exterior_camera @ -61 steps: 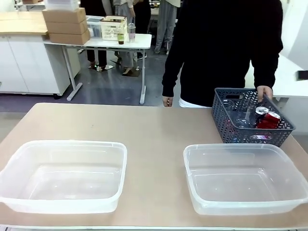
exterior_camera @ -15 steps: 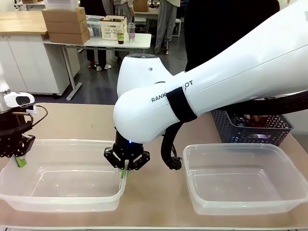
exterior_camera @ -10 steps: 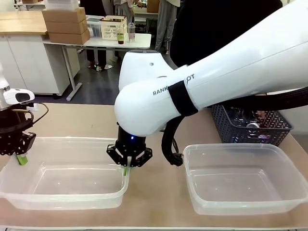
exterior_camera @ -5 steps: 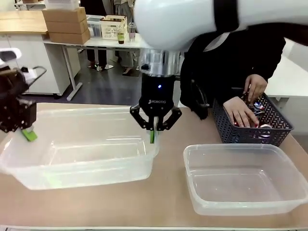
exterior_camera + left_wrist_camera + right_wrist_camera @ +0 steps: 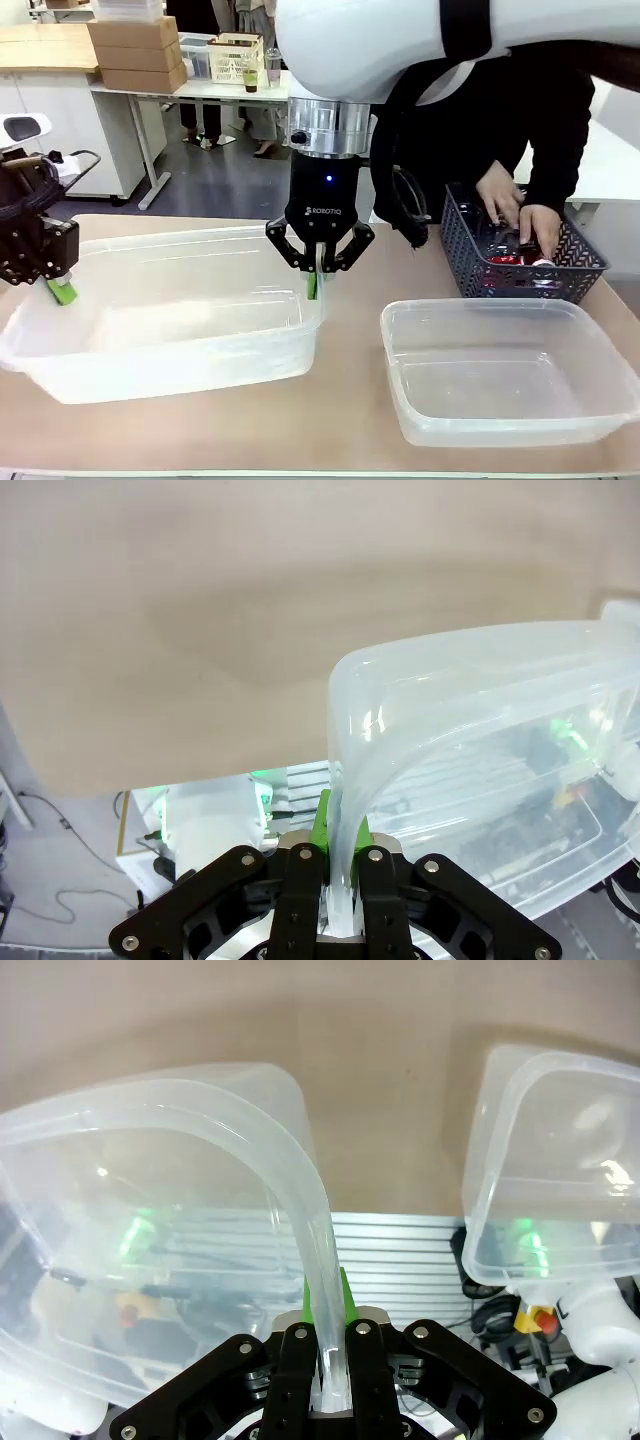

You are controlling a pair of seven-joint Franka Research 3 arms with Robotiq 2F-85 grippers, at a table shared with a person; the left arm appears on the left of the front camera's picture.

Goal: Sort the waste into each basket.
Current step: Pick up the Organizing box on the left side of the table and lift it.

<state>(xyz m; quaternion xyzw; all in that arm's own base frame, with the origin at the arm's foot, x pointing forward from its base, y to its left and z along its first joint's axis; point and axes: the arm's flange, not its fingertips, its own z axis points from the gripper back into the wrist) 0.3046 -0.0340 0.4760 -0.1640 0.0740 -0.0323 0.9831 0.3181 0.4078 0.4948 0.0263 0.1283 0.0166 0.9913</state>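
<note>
Tan surface (image 5: 345, 425) stretched across the front view, with a person in black (image 5: 560, 110) bent at its far edge. Largest on it was a clear tub (image 5: 170, 370), spanning the whole gap between the two pincers and sitting tilted (whether its base touched the surface could not be told). A second clear tub (image 5: 500, 425) rested flat on the surface, off to the right of the right pincer (image 5: 315, 283) and nearer the camera, apart from the first. Beyond it, farther right of that pincer, stood a dark lattice basket (image 5: 465, 250).

The right pincer pointed down with its fingers clamped together on the first tub's right-hand rim; its wrist view showed the rolled rim pinched between the green pads. The left pincer (image 5: 62, 290) was clamped likewise on the opposite, left-hand rim.

Both of the person's hands (image 5: 498, 195) reached into the lattice basket, where something red (image 5: 503, 260), seemingly a can, showed between them.
</note>
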